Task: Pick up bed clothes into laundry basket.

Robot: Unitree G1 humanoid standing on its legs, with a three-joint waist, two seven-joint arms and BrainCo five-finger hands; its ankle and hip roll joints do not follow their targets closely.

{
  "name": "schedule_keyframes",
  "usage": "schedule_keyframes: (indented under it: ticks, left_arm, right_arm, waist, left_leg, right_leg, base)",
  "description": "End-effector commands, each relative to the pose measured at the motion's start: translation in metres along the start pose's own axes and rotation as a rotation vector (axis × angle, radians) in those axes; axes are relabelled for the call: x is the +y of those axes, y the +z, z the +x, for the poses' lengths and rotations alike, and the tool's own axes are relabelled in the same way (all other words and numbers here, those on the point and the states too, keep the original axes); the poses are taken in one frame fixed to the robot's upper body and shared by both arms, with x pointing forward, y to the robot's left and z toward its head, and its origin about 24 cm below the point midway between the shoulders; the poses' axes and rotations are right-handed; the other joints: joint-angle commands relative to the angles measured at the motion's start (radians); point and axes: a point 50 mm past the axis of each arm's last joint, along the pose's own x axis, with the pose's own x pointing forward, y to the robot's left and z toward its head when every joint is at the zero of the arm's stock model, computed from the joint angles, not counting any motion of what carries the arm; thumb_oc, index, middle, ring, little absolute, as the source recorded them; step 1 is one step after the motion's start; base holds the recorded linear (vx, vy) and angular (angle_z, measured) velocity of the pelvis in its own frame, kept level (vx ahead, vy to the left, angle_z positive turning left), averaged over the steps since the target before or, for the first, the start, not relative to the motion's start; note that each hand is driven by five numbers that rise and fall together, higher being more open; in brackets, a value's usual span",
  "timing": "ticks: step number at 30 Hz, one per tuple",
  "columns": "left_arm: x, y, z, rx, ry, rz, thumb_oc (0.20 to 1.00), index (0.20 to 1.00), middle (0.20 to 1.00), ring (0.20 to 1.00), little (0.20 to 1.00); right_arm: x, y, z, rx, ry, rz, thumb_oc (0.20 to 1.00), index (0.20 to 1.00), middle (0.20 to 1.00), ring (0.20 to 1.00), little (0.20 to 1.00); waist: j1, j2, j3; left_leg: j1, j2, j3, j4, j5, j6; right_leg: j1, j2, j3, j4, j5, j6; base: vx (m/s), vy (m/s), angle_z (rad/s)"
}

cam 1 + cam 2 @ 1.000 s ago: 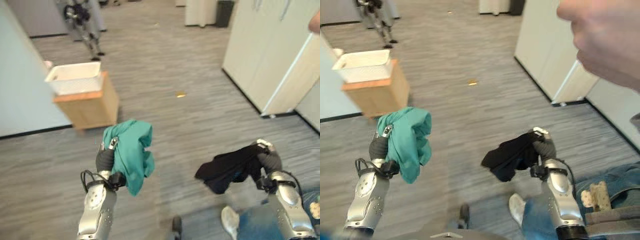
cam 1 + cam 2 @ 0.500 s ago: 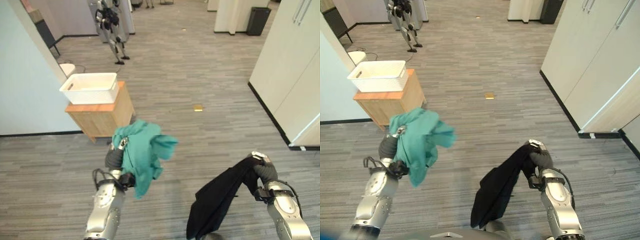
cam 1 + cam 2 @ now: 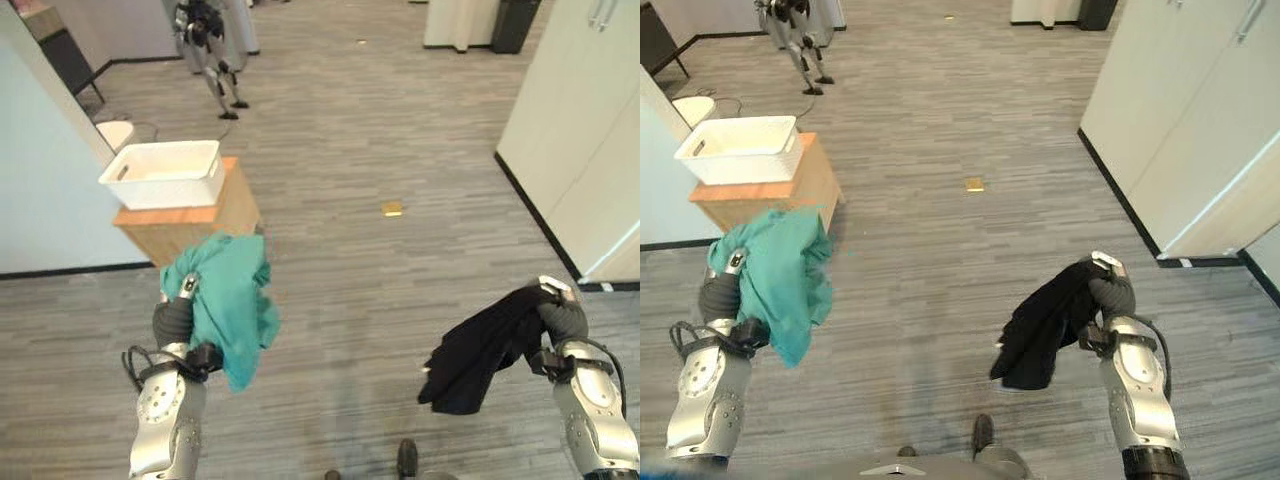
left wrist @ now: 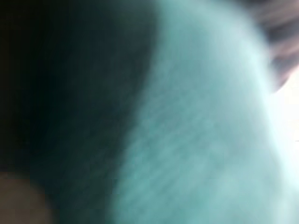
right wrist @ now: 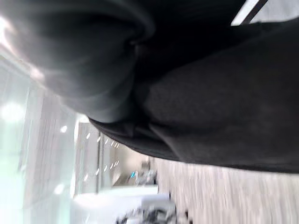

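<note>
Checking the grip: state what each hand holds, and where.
Left hand grips the teal cloth by its top; right hand grips the black cloth by one end.

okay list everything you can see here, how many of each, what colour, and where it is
teal garment: 1, teal, hanging from the left hand
black garment: 1, black, hanging from the right hand
laundry basket: 1, white, on top of the wooden stand
wooden stand: 1, light brown, by the wall ahead on the left
small scrap: 1, yellowish, on the floor ahead
cabinets: white, along the right side
left hand: 1, shut on the teal garment
right hand: 1, shut on the black garment
</note>
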Motion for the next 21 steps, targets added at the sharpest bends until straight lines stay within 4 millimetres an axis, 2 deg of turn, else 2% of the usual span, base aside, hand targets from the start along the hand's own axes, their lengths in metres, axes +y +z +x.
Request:
schedule_keyframes:
  ticks: [1,2,3,4,7,9,11,13,14,17,19,21]
  left_arm:
    - [0.014,0.054,0.009,-0.281,0.055,0.107,0.2,0.2,0.2,0.2,0.2]
    - [0.014,0.054,0.009,-0.281,0.056,0.107,0.2,0.2,0.2,0.2,0.2]
    - [0.025,0.056,0.007,-0.289,0.116,0.129,0.2,0.2,0.2,0.2,0.2]
    - [0.029,0.056,0.007,-0.289,0.135,0.137,0.2,0.2,0.2,0.2,0.2]
    - [0.031,0.056,0.01,-0.289,0.155,0.145,0.2,0.2,0.2,0.2,0.2]
    - [0.029,0.052,0.011,-0.266,0.132,0.167,0.2,0.2,0.2,0.2,0.2]
    - [0.027,0.051,0.01,-0.259,0.12,0.17,0.2,0.2,0.2,0.2,0.2]
    - [0.023,0.049,0.009,-0.255,0.091,0.155,0.2,0.2,0.2,0.2,0.2]
    - [0.014,0.047,0.011,-0.251,0.045,0.131,0.2,0.2,0.2,0.2,0.2]
    - [-0.004,0.044,0.015,-0.246,-0.042,0.097,0.2,0.2,0.2,0.2,0.2]
    - [-0.012,0.044,0.017,-0.25,-0.078,0.083,0.2,0.2,0.2,0.2,0.2]
    - [-0.02,0.039,0.014,-0.231,-0.129,0.082,0.2,0.2,0.2,0.2,0.2]
  right_arm:
    - [0.019,0.035,0.015,-0.186,0.11,-0.003,0.2,0.2,0.2,0.2,0.2]
    - [0.019,0.035,0.016,-0.186,0.111,-0.003,0.2,0.2,0.2,0.2,0.2]
    - [0.028,0.035,0.018,-0.186,0.15,0.0,0.2,0.2,0.2,0.2,0.2]
    - [0.032,0.036,0.018,-0.188,0.169,-0.002,0.2,0.2,0.2,0.2,0.2]
    - [0.04,0.034,0.017,-0.181,0.21,-0.012,0.2,0.2,0.2,0.2,0.2]
    - [0.043,0.027,0.014,-0.147,0.229,-0.021,0.2,0.2,0.2,0.2,0.2]
    - [0.043,0.025,0.013,-0.135,0.238,-0.028,0.2,0.2,0.2,0.2,0.2]
    - [0.037,0.021,0.01,-0.11,0.233,-0.021,0.2,0.2,0.2,0.2,0.2]
    - [0.027,0.018,0.006,-0.094,0.204,-0.002,0.2,0.2,0.2,0.2,0.2]
    - [0.011,0.012,-0.003,-0.068,0.142,0.002,0.2,0.2,0.2,0.2,0.2]
    - [0.007,0.011,-0.006,-0.063,0.129,0.0,0.2,0.2,0.2,0.2,0.2]
    - [0.0,0.007,-0.014,-0.037,0.111,-0.018,0.2,0.2,0.2,0.2,0.2]
  waist:
    - [0.028,-0.034,-0.038]
    - [0.027,-0.034,-0.038]
    - [0.051,-0.03,-0.032]
    - [0.058,-0.027,-0.025]
    - [0.064,-0.007,0.001]
    - [0.047,0.001,0.016]
    - [0.034,0.008,0.023]
    - [0.002,0.013,0.03]
    - [-0.038,0.006,0.03]
    - [-0.105,-0.019,0.028]
    - [-0.121,-0.026,0.026]
    - [-0.138,-0.034,0.014]
  left_leg:
    - [-0.116,-0.04,0.002,0.117,-0.018,0.032]
    - [-0.116,-0.04,0.002,0.117,-0.019,0.032]
    - [-0.118,-0.049,-0.014,0.131,-0.03,0.045]
    - [-0.115,-0.056,-0.023,0.141,-0.038,0.054]
    - [-0.099,-0.068,-0.059,0.163,-0.055,0.079]
    - [-0.073,-0.07,-0.083,0.173,-0.069,0.084]
    - [-0.058,-0.066,-0.092,0.177,-0.078,0.082]
    - [-0.022,-0.06,-0.119,0.187,-0.088,0.071]
    - [0.011,-0.065,-0.161,0.187,-0.105,0.058]
    - [0.069,-0.087,-0.244,0.199,-0.128,0.041]
    - [0.086,-0.093,-0.275,0.204,-0.129,0.037]
    - [0.122,-0.098,-0.303,0.231,-0.144,0.03]
  right_leg:
    - [0.063,-0.119,-0.075,0.182,-0.16,0.089]
    - [0.062,-0.119,-0.075,0.184,-0.161,0.089]
    - [0.042,-0.142,-0.086,0.268,-0.16,0.095]
    - [0.019,-0.157,-0.083,0.346,-0.146,0.1]
    - [-0.074,-0.186,-0.065,0.585,-0.062,0.103]
    - [-0.133,-0.18,-0.029,0.643,-0.026,0.096]
    - [-0.174,-0.168,-0.003,0.655,-0.04,0.091]
    - [-0.236,-0.12,0.046,0.597,-0.072,0.081]
    - [-0.266,-0.066,0.102,0.479,-0.08,0.087]
    - [-0.283,0.037,0.231,0.255,-0.038,0.108]
    - [-0.297,0.042,0.24,0.19,0.002,0.118]
    - [-0.293,0.018,0.185,0.171,0.037,0.12]
  base:
    - [0.03,0.059,0.16]
    - [0.06,0.106,0.24]
    - [0.08,0.133,0.29]
    - [0.14,0.186,0.27]
    - [0.1,0.152,0.41]
    - [0.13,0.07,0.32]
    - [0.12,0.014,0.23]
    - [0.31,-0.077,0.4]
    - [0.48,-0.143,0.34]
    - [0.45,-0.139,0.76]
    - [0.3,-0.117,1.23]
    - [0.36,-0.189,0.81]
